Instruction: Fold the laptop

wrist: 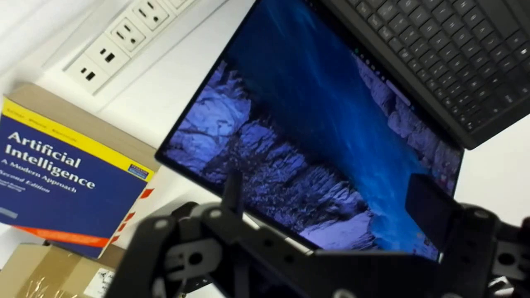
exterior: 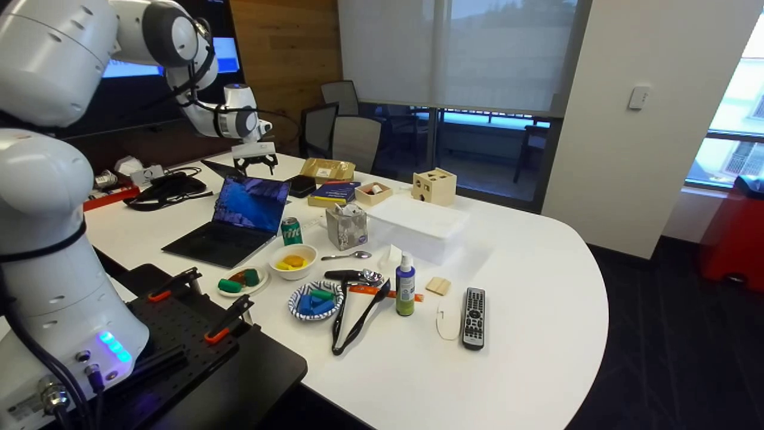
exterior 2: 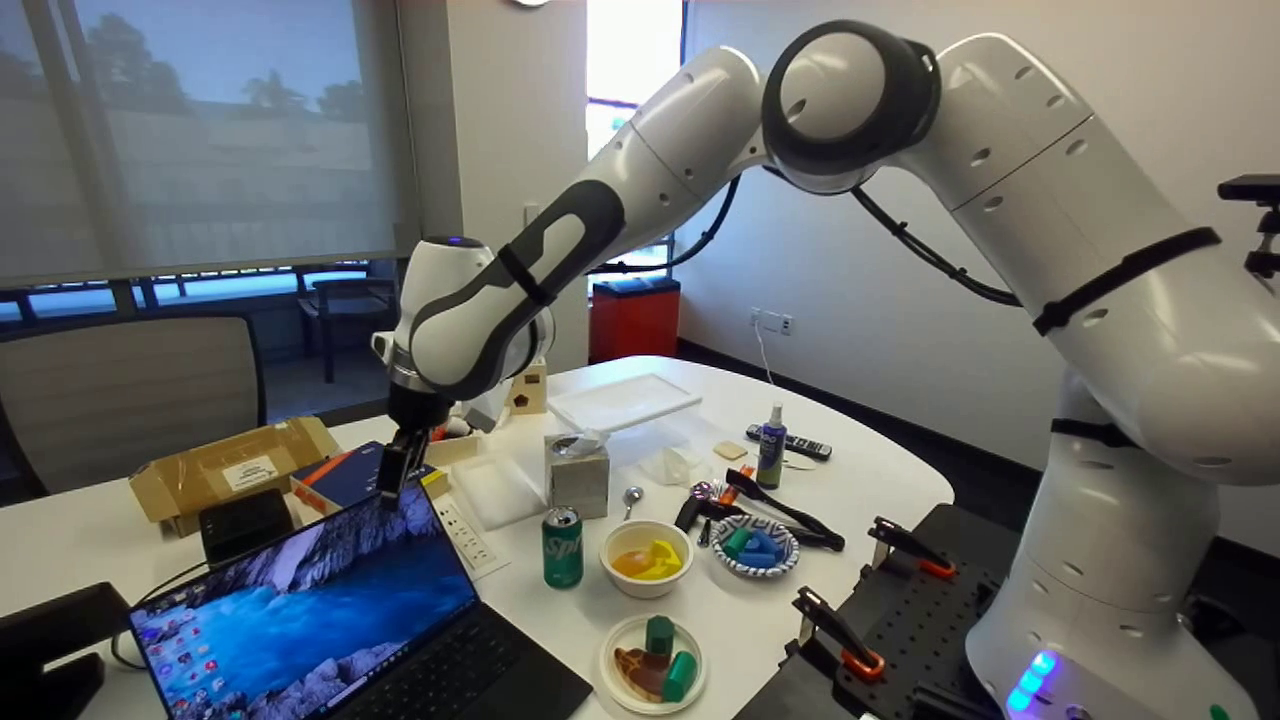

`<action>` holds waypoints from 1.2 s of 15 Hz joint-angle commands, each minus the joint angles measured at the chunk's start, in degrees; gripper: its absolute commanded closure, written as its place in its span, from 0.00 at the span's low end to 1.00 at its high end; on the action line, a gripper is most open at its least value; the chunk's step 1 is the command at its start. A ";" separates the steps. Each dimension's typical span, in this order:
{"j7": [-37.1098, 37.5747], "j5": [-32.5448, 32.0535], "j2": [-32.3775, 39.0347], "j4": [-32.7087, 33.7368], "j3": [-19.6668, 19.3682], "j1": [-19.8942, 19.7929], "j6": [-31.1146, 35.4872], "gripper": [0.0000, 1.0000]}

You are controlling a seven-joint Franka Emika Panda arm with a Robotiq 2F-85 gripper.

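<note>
Laptop (exterior: 239,218) sits open, left of centre in an exterior view; fingers (wrist: 430,209) spread wide, overlapping its screen (wrist: 310,124) low in the wrist view, can't tell if touching. On the tabletop (exterior 2: 865,475) in an exterior view: white bowl (exterior 2: 643,588), lower centre, has yellow and orange pieces (exterior 2: 662,562); patterned bowl (exterior 2: 752,572) to its right has green and blue pieces (exterior 2: 763,549); plate (exterior 2: 630,631) at bottom centre has two green pieces (exterior 2: 680,677), one brown piece (exterior 2: 634,668). Upper centre in an exterior view: shallow wooden box (exterior: 365,197), contents (exterior: 375,190) too small to name; tissue box (exterior: 347,232) below left, tissue (exterior: 347,209) poking out.
</note>
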 commanded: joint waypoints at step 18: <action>13.32 0.54 39.16 62.13 -0.79 6.88 -22.94 0.00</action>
